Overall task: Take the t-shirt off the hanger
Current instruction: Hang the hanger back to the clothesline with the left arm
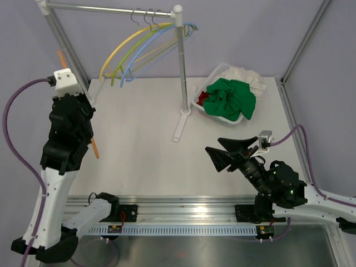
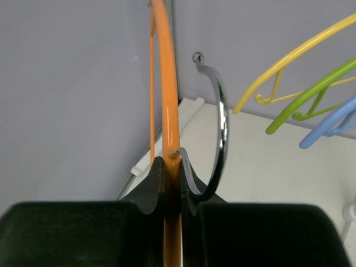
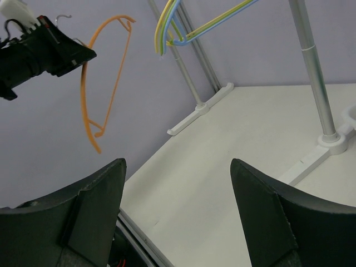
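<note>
An orange hanger (image 2: 168, 105) with a metal hook (image 2: 221, 122) is clamped between the fingers of my left gripper (image 2: 171, 164), which is shut on it just below the hook. From the right wrist view the hanger (image 3: 89, 100) hangs bare in the air from that gripper (image 3: 89, 54), with no cloth on it. A green t-shirt (image 1: 231, 99) lies crumpled on top of the white basket (image 1: 218, 70) at the back right. My right gripper (image 1: 214, 146) hovers high over the near right of the table, jaws open (image 3: 177, 167) and nothing between them.
A metal rack with a top rail (image 1: 111, 8) and a post (image 1: 181, 67) stands at the back, carrying yellow (image 1: 119, 49), green (image 1: 131, 51) and blue (image 1: 146, 47) bare hangers. Red and white clothes also lie in the basket. My left arm (image 1: 69, 128) stands tall at the left edge.
</note>
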`<action>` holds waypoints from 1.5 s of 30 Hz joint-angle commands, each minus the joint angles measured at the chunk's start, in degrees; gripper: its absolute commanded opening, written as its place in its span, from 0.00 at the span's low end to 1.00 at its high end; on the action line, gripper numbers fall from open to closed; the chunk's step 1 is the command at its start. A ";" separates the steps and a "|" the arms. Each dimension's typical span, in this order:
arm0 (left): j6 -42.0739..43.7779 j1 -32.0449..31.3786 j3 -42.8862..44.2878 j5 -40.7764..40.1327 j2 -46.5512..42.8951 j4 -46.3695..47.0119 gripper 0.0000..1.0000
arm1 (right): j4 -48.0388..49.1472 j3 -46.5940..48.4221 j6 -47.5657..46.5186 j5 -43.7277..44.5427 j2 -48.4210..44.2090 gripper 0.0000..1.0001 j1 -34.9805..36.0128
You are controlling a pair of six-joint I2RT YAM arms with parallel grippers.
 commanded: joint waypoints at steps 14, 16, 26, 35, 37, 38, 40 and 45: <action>-7.52 28.58 29.44 49.53 31.99 -0.63 0.00 | 0.81 -1.30 -0.06 -1.74 -1.54 0.83 0.41; -6.12 30.59 32.62 50.93 35.32 -2.65 0.00 | 0.99 -1.38 -0.15 -1.65 -1.10 0.83 0.50; -5.41 38.78 36.85 73.79 42.09 2.62 0.00 | 2.31 -2.26 -0.06 -2.35 0.49 0.83 0.50; -8.39 38.78 44.32 75.89 46.06 6.39 0.00 | 2.74 -3.67 -0.24 -2.44 -0.65 0.83 0.41; -10.93 38.78 44.68 76.34 46.33 8.92 0.00 | 2.66 -3.93 -0.15 -2.44 -0.92 0.83 0.41; -11.99 38.78 44.68 76.95 46.42 9.99 0.00 | 2.66 -3.93 -0.24 -2.18 -1.01 0.83 0.50; -15.51 38.69 44.68 77.04 46.85 13.06 0.00 | 2.66 -3.93 -0.32 -2.01 -1.18 0.84 0.41; -21.65 37.99 45.29 76.42 48.35 18.33 0.00 | 3.18 -4.29 -0.59 -1.30 -1.18 0.87 0.41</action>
